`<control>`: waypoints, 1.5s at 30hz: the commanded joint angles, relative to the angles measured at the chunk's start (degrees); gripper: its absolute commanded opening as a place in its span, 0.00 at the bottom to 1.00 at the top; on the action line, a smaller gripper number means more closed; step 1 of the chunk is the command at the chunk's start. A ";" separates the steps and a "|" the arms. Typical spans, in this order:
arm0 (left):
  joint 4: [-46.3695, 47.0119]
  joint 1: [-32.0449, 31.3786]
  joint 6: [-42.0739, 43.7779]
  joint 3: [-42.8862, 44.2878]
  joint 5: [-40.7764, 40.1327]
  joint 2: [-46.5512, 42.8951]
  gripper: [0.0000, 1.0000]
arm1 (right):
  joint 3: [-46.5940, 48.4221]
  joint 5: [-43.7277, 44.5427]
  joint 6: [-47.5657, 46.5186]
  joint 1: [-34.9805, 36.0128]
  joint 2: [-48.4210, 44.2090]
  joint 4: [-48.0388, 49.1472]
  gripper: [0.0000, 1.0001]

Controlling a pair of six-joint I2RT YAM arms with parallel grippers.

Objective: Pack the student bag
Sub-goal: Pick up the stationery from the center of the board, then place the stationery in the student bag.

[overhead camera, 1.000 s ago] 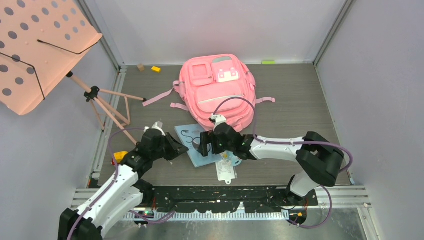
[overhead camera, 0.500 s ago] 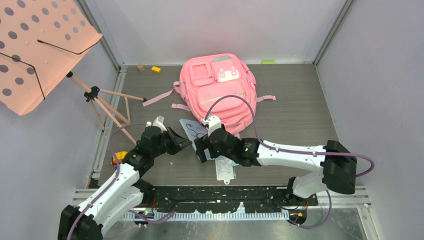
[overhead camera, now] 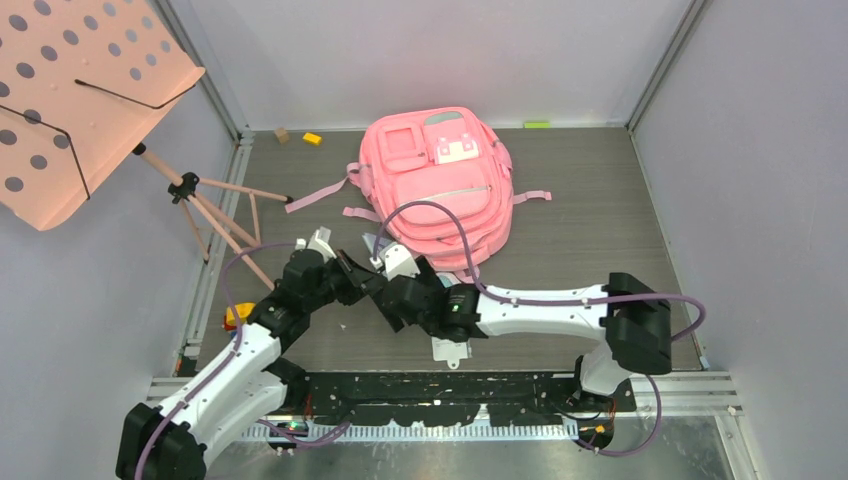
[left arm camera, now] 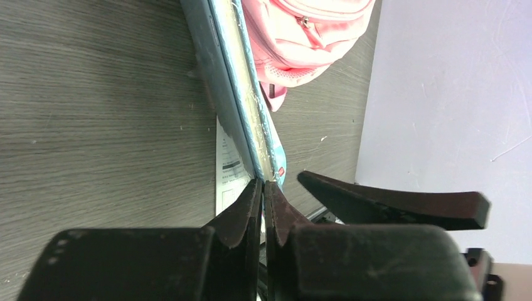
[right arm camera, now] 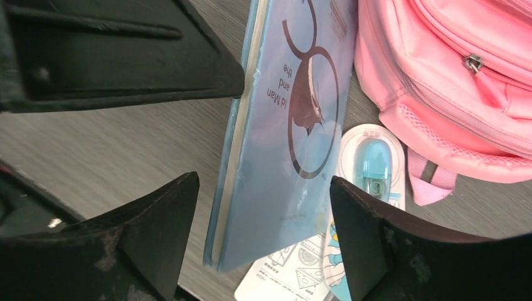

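same build both sides: left arm, right arm, white link shells, black joint housings, chunky black elbow block. purple cable looped along each. white block atop wrist. left tool, right tool: matte black wedge fingers, scuffed.

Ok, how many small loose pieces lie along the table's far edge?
3: a tan block and a yellow block left of the large pink fabric backpack, a flat green piece right of it. The backpack may hide more.
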 commanded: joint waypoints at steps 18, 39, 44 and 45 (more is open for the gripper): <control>-24.92 0.16 28.51 28.60 -21.62 -1.33 0.86 | 11.17 6.42 -0.83 -0.28 -4.96 -4.99 0.00; -4.71 -17.72 61.95 48.99 -18.05 42.18 0.91 | 11.51 -27.30 3.77 -58.60 -24.23 -11.46 0.00; -2.04 -21.32 72.34 55.12 -25.63 51.75 0.94 | 7.63 -26.87 5.67 -64.96 -27.00 -11.59 0.00; -1.20 -21.44 73.65 55.77 -26.79 53.27 0.95 | 6.51 -26.79 5.81 -65.55 -28.15 -11.58 0.00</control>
